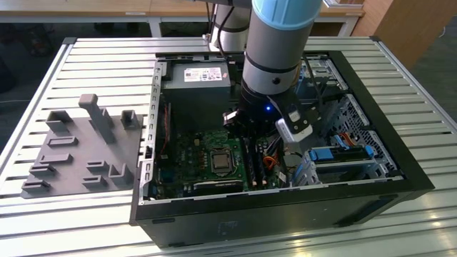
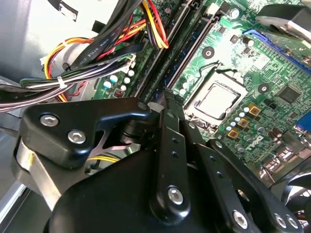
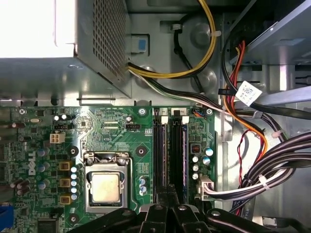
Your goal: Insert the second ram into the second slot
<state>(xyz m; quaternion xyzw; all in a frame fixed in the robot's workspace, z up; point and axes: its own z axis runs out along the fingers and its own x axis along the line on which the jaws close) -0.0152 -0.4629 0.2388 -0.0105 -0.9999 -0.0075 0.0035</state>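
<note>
The open computer case (image 1: pixel 400 176) lies on the table with its green motherboard (image 1: pixel 189 155) facing up. My gripper (image 1: pixel 246 131) reaches down over the bank of black memory slots (image 3: pixel 169 150) beside the processor socket (image 3: pixel 104 187). Its fingertips are drawn together, shut, at one end of the bank in both wrist views (image 3: pixel 167 190) (image 2: pixel 164 97). A thin blue stick, the ram (image 3: pixel 184 150) (image 2: pixel 189 51), stands edge-on in one slot. I cannot tell which slot the fingertips touch or whether they pinch anything.
Bundled cables (image 3: pixel 272 165) run close beside the slots. The power supply (image 1: pixel 196 77) sits at the case's far end, and blue drive-bay clips (image 1: pixel 332 155) are on the exterior view's right. A grey holder fixture (image 1: pixel 78 144) stands on the slatted table at that view's left.
</note>
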